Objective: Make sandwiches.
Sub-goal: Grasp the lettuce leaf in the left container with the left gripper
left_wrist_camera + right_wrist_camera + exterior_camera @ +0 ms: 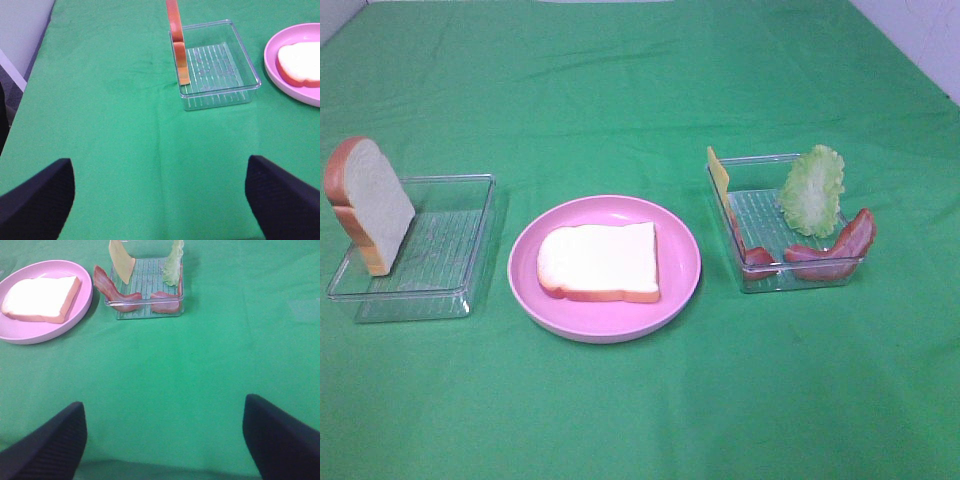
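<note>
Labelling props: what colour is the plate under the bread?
The round plate is pink; best in exterior high view.

So the left gripper (159,167) is spread wide over the green cloth (110,100), with nothing between its fingers. Further out there's a clear tray (220,95) with upright bread (176,30) leaning on one wall, maybe two slices, hard to tell edge-on. A flat bread slice (302,62) sits on the pink plate (280,75), which is cut off at the frame edge.

A table spread with a green cloth (640,90) carries three things, none touching another. A round pink plate (610,215) sits near the middle, slightly toward 6 o'clock. A clear tray (450,240) stands at 9 o'clock from the plate, just beside it. A second clear tray (755,205) stands at 3 o'clock from the plate, nudged toward 2, with a narrow strip of cloth between.
</note>
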{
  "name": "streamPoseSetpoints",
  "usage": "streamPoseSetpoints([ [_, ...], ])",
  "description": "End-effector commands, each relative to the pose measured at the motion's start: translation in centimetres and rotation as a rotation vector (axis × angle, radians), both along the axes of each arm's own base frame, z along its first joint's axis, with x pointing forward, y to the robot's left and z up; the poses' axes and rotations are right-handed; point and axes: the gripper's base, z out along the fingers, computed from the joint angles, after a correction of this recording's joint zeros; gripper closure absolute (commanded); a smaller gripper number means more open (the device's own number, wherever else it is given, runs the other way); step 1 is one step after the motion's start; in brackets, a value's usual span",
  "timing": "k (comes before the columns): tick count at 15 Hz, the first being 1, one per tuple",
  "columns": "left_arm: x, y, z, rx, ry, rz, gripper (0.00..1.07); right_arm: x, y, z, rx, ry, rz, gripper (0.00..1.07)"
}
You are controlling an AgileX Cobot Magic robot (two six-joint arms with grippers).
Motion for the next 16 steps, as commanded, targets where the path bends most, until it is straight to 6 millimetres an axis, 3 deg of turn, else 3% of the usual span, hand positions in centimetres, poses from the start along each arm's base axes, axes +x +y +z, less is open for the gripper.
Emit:
streamPoseSetpoints([
  [1, 0.01, -0.29, -0.18, -0.067, -0.042, -0.033, 0.21, -0.26, -0.04, -0.08, -0.013, -0.027, 0.007, 0.26],
  [16, 0.12, 0.12, -0.35, -0.08, -0.042, -0.052, 0.22, 0.19, -0.35, 0.21, -0.053, -0.001, -0.011, 0.26],
])
